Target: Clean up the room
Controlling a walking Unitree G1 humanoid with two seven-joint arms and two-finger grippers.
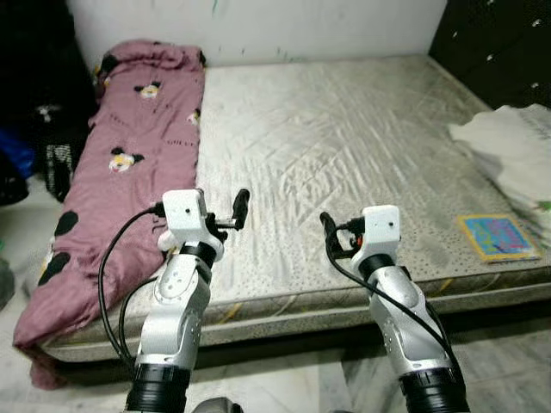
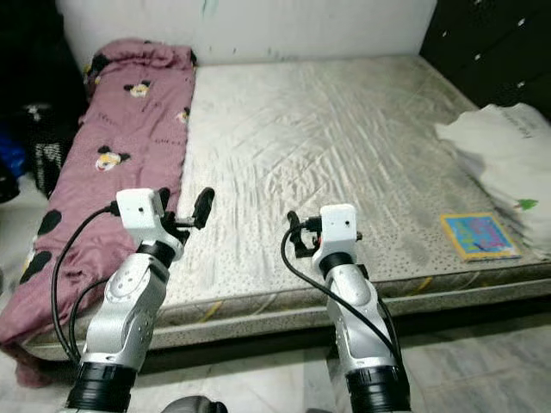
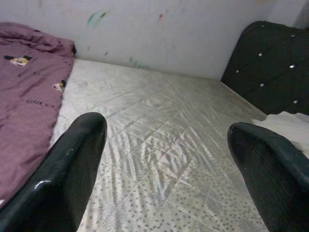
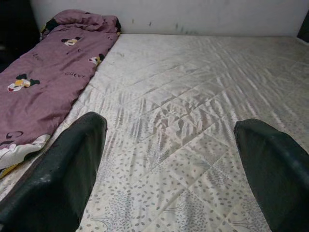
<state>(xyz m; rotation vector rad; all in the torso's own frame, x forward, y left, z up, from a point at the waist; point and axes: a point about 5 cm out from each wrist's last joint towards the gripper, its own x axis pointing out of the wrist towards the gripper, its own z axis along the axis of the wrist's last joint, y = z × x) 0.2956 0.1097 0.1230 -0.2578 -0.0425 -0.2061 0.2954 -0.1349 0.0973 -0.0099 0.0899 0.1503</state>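
Both arms raised over the bed's [image 1: 344, 172] near edge. Left pincer [image 3: 169, 159] released, holding nothing; right pincer [image 4: 169, 164] likewise. One purple blanket [image 1: 129, 163] along the bed's left side, spilling over the edge. One white cloth [image 1: 516, 146] at right, one colourful book [image 1: 498, 237] beside it near the front corner. Middle mattress bare.

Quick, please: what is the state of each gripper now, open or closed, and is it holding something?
Left gripper: open, holding nothing, raised over the near edge of the mattress.
Right gripper: open, holding nothing, also over the near edge.
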